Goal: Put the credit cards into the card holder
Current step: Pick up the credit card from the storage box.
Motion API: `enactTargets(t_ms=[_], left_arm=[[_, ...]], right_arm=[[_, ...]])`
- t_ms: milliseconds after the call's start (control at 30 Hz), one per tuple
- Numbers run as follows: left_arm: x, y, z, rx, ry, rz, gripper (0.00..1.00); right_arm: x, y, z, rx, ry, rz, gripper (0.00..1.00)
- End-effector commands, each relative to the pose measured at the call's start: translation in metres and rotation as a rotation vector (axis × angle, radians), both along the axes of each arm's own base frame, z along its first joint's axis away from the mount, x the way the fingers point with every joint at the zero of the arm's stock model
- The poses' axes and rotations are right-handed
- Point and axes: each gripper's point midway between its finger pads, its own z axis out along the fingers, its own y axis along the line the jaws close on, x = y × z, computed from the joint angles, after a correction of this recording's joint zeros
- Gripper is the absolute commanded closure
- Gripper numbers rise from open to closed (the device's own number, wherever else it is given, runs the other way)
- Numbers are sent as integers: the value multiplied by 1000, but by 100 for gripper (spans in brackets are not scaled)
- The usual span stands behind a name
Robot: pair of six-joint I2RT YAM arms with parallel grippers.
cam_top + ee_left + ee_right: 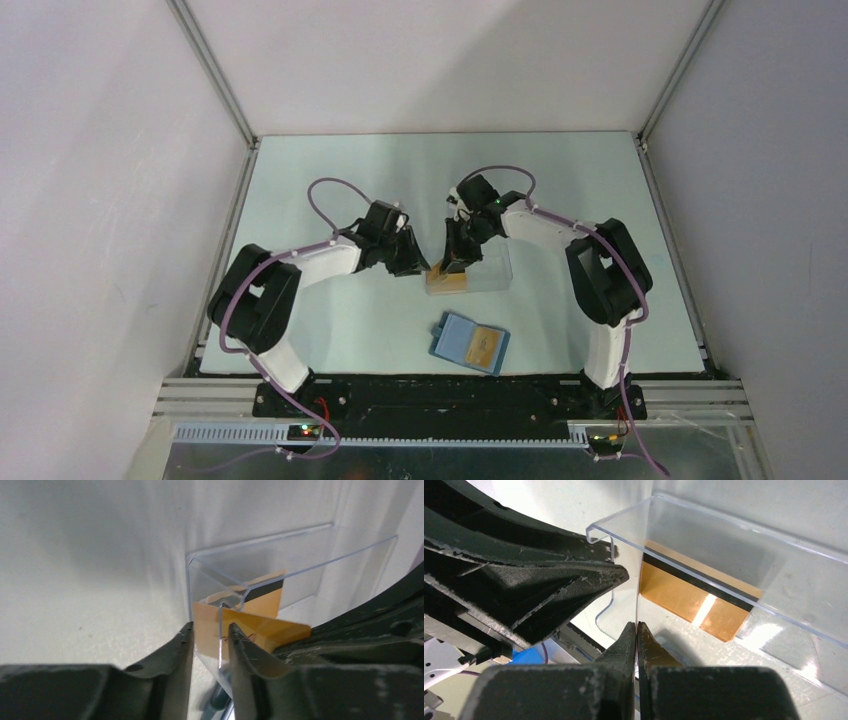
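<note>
Top camera is giving me the layout. The card holder point(453, 335) is lying open on the table point(330, 180) toward the near edge, between the two arm bases. A credit card point(486, 346) is sitting on its right half. Well beyond it, the left gripper point(410, 263) and right gripper point(455, 263) are meeting at the left end of the clear box point(485, 272). I am not getting jaw gaps from up here.

Left wrist camera is filling that in. The left jaws are standing narrowly apart with a visible gap, straddling the box's corner edge. A tilted card point(260, 630) is lying just past the fingertips, with its near edge beside one finger and its far corner reaching the right arm's dark body. A striped card point(265, 597) is leaning inside the box behind it.

Right wrist camera is showing the right jaws pressed together, with a thin edge-on line rising from between the tips. I cannot tell whether that line is card or box wall. The striped card is sitting beyond and to the right of those tips, inside the box.
</note>
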Motion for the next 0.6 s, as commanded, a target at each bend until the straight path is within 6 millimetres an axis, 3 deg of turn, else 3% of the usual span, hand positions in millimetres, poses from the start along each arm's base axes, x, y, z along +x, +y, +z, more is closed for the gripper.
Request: enactTargets(t_ms=[0,133,333,400,567], left_arm=[[-3,10,22,40,-78,18,54],[2,20,64,20,-208,57,38],[-7,30,130,-32,-424,19,26],[-17,29,156,-73,-504,-43,24],[-61,8,189,-223,-573,-317,23]], right_arm=[[8,-8,36,-2,-111,19,100],[11,-19,69,0,-180,31,100],[-2,-35,113,42,-256,89,100],[-15,-37,127,86,-259,136,100],[-62,-45,150,170,-212,263,100]])
